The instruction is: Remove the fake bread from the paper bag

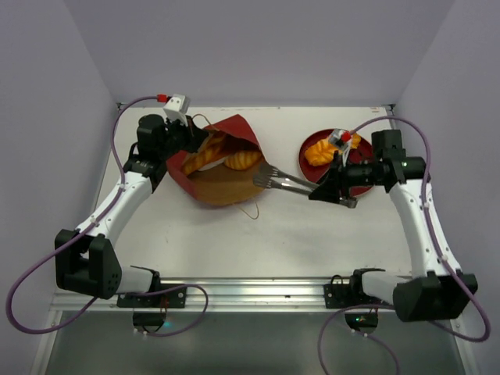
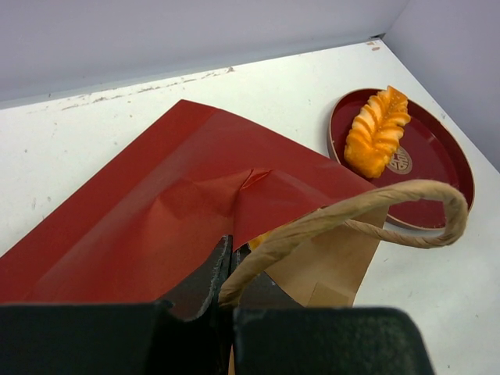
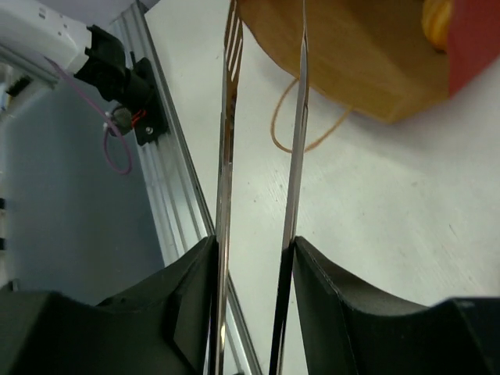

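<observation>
Left fingers [image 2: 205, 275] are clamping the paper bag [image 2: 148, 211] by its handle [image 2: 351, 215], propping it open; right fingers [image 3: 332, 293] are gripping tongs [image 1: 285, 183] aimed at fake bread [image 1: 242, 160] ahead.

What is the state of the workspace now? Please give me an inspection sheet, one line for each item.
surface: white table, faint scuffs near the far edge.
job's things: red paper bag lies on its side, mouth open; two golden pastries inside; one ridged pastry on the red plate.
clutter: nothing seen.
grippers: left gripper shut on the bag's tan handle; right gripper holding metal tongs, whose empty tips are at the bag mouth.
cables: purple cables loop along both arms.
surroundings: pale walls on three sides; aluminium rail at the near edge.
</observation>
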`<state>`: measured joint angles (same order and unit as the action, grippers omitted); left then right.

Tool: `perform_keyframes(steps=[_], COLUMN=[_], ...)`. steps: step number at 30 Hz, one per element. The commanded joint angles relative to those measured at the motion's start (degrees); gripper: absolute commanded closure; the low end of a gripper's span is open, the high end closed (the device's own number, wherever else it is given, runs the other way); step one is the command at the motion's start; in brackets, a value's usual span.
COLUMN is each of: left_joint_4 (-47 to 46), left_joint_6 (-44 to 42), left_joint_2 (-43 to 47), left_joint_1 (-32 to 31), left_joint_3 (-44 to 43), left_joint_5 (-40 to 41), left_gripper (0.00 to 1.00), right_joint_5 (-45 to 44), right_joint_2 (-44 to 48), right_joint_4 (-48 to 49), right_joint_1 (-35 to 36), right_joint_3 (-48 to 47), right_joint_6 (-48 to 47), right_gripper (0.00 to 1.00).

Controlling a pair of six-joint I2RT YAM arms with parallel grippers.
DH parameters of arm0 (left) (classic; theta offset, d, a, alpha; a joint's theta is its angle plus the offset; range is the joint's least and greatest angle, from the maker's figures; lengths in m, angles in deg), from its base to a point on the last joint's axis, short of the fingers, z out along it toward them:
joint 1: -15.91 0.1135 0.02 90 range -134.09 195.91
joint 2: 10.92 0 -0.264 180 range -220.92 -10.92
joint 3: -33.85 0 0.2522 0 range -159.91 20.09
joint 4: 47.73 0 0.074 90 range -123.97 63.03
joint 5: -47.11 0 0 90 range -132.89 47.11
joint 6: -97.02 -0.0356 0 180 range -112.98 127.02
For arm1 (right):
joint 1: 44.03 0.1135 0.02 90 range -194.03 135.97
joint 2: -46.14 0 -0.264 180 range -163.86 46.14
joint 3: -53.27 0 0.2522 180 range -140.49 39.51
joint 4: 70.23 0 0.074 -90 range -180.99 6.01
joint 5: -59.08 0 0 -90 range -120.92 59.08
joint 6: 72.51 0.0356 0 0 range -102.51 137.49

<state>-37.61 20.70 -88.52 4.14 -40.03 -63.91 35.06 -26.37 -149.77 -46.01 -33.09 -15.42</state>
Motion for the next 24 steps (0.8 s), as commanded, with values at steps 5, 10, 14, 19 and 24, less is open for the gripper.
perform_keyframes(steps=[5,10,14,19,24], left_joint_4=[-1.11,-0.93,-0.93,-0.93,-0.93], left_joint_6=[-1.63,-2.07,-2.16,-2.16,-2.07], left_joint_2=[1.31,1.31,1.05,1.14,1.05], left_joint_1=[-0.10,-0.10,-0.10,-0.10,-0.18], left_joint_3=[0.09,0.09,0.09,0.09,0.18], left_joint_5=[-1.05,-0.87,-0.96,-0.96,-1.04], left_gripper=[1.00,1.00,1.00,1.00,1.00], right_joint_5=[-35.14,-57.85,-74.47,-91.95,-100.51], right_joint_2=[6.78,0.63,-4.90,-9.84,-14.22], right_joint_4=[17.26,17.79,20.16,25.78,31.05], right_joint_1=[24.28,38.70,46.00,53.39,57.43], right_joint_3=[-1.84,-5.80,-7.12,-6.94,-6.33], right_joint_6=[11.12,5.58,-1.01,-9.00,-15.25], right_gripper=[0.55,0.56,0.55,0.55,0.55])
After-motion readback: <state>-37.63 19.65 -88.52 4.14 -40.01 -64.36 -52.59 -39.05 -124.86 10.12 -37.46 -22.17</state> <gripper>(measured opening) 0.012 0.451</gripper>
